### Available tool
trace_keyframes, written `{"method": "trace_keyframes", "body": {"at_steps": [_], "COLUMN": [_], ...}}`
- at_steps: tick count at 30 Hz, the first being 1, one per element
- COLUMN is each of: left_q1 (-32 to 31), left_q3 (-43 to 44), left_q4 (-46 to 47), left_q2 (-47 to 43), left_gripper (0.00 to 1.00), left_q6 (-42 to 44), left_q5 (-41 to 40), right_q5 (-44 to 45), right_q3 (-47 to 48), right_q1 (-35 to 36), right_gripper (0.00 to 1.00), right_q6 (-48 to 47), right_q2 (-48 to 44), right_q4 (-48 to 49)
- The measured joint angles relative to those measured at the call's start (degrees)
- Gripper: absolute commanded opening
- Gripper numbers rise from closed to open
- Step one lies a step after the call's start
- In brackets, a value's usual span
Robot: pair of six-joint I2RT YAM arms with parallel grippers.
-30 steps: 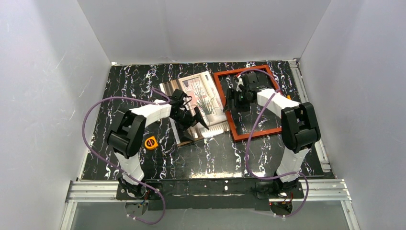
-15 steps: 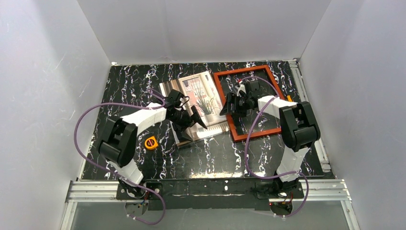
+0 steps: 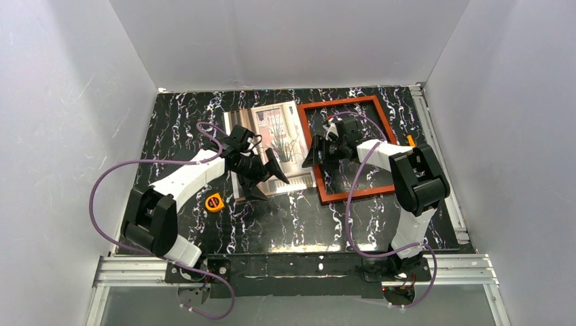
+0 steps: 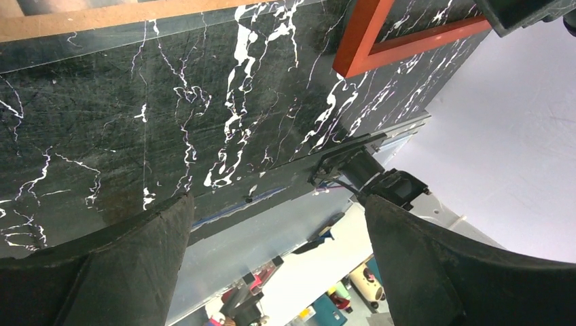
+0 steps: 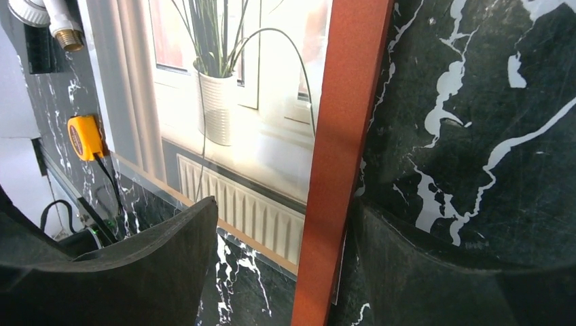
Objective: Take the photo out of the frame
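The photo (image 3: pixel 275 129), a window-and-plant print, lies flat on the black marble table, left of the frame (image 3: pixel 343 104). The red-brown frame lies flat with bare table inside it. My left gripper (image 3: pixel 262 182) is open and empty over the photo's near edge; in the left wrist view (image 4: pixel 278 258) the brown board edge (image 4: pixel 102 17) shows at the top. My right gripper (image 3: pixel 314 155) is open, its fingers on either side of the frame's left bar (image 5: pixel 339 156). The right wrist view shows the photo (image 5: pixel 231 102) reaching that bar.
An orange tape measure (image 3: pixel 214 202) lies on the table near the left arm and also shows in the right wrist view (image 5: pixel 85 136). A small orange object (image 3: pixel 410 140) sits right of the frame. White walls enclose the table; rails run along its near and right edges.
The left arm swung left and the photo slid left and turned squarer. The right gripper and the frame shifted a little left. Both grippers stayed open.
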Motion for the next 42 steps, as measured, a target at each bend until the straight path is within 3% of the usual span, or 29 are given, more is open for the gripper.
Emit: {"method": "trace_keyframes", "body": {"at_steps": [3,10,13,36,42], "left_q1": [0.00,0.11,0.13,0.63,0.92], "left_q3": [-0.44,-1.97,-2.62,-5.84,-5.90], "left_q4": [-0.46,-1.27,-1.25,-1.16,-1.42], "left_q2": [-0.39,-0.52,-0.55,-2.64,-3.87], "left_gripper": [0.98,0.98,0.98,0.98,0.98], "left_q6": [0.24,0.61,0.61,1.03,1.20], "left_q5": [-0.07,-0.20,-0.20,0.02,0.07], "right_q5": [1.29,7.65,8.24,9.88,10.05], "right_q3": [0.61,2.03,2.69,6.08,7.06], "right_q1": [0.28,0.79,0.90,-0.52,-1.03], "right_gripper": [0.72,0.35,0.25,0.20,0.25], "right_q6": [-0.52,-4.50,-5.57,-8.13,-8.81], "right_q2": [-0.04,-0.35,-0.33,-0.24,1.62], "right_q4": [-1.84,-8.57,-10.36,-16.94,-16.92]}}
